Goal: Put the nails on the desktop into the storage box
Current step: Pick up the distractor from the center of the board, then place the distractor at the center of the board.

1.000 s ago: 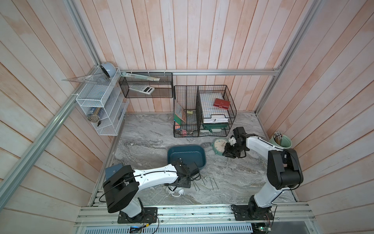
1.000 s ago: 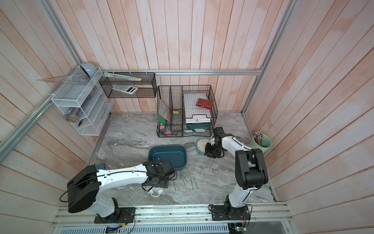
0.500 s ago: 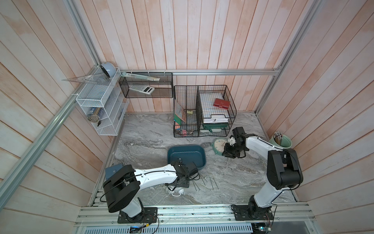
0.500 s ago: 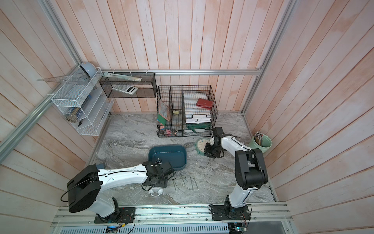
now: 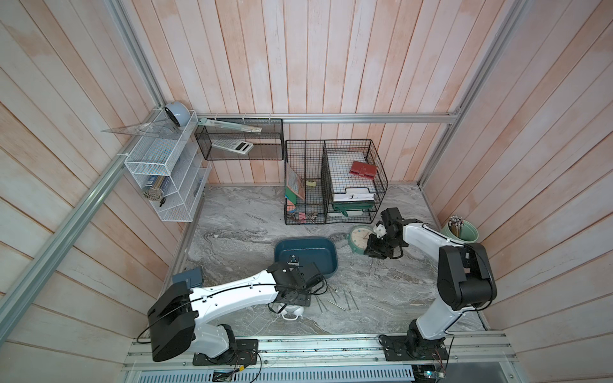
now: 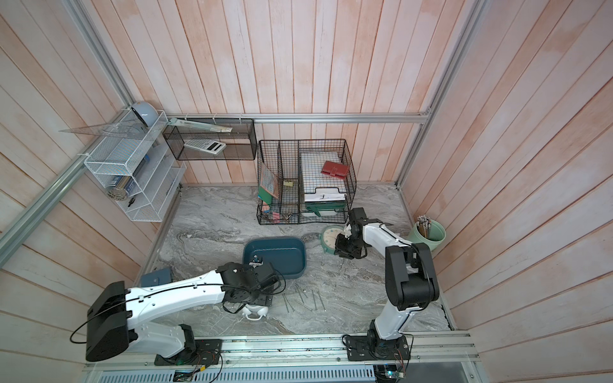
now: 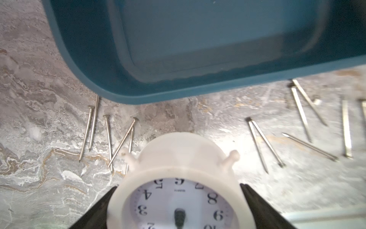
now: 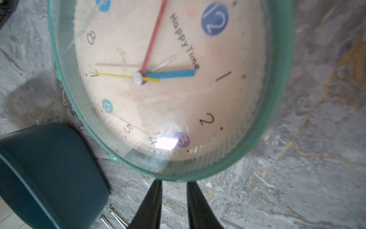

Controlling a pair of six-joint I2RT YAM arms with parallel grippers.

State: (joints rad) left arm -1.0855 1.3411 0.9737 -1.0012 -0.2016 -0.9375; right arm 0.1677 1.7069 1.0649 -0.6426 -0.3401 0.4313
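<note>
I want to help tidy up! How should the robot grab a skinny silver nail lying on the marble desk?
Probably pinch the thin silvery metal nail across its shaft's middle, straight from above: it lies flat on the grey marble desktop.

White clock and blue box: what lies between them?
Only bare marble desktop separates white clock from storage box, in the left wrist view; nails lie to both sides.

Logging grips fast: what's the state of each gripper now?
Left gripper: fingers closed on the white clock.
Right gripper: narrow gap at the green clock rim; grip cannot be told.
</note>
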